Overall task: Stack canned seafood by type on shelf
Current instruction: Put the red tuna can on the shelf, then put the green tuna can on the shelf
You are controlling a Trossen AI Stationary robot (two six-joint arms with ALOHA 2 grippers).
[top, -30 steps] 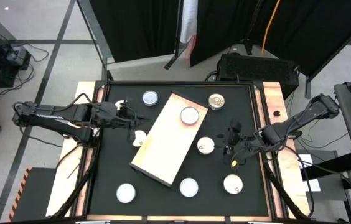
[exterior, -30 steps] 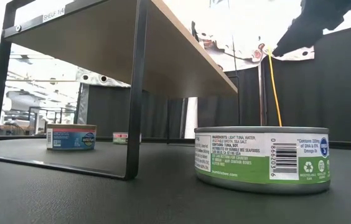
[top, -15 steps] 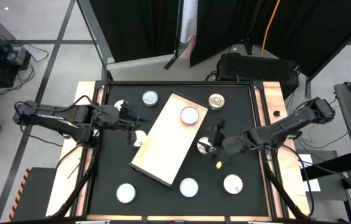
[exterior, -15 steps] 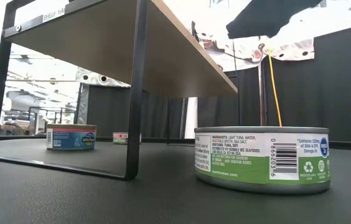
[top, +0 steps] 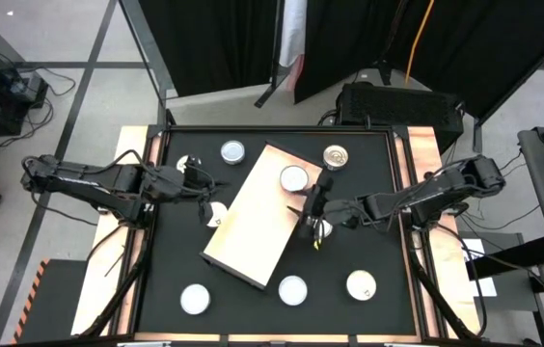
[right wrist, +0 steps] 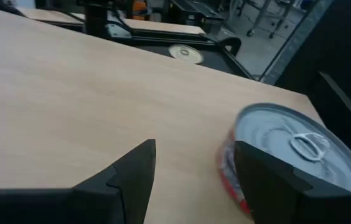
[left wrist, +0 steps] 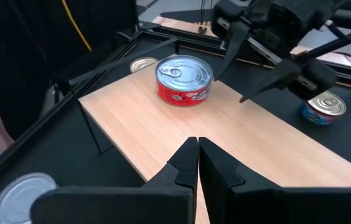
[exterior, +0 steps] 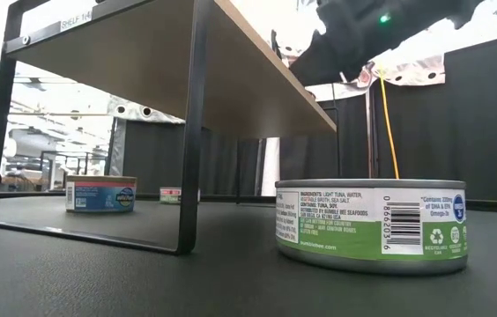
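Red label [left wrist: 183, 93] only from left wrist

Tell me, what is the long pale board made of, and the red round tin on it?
The long pale beige board looks like wood or wood-look laminate: matte, with fine grain lines. The red round tin looks like metal: a shiny silver lid with a pull ring, and a red label wrapped round its side.

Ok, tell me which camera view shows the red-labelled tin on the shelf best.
The left wrist view: the red-labelled tin shows whole, lid, pull tab and label, on the shelf. The right wrist view crops it at the edge. The high view shows only its lid. The low view sees just the shelf's underside.
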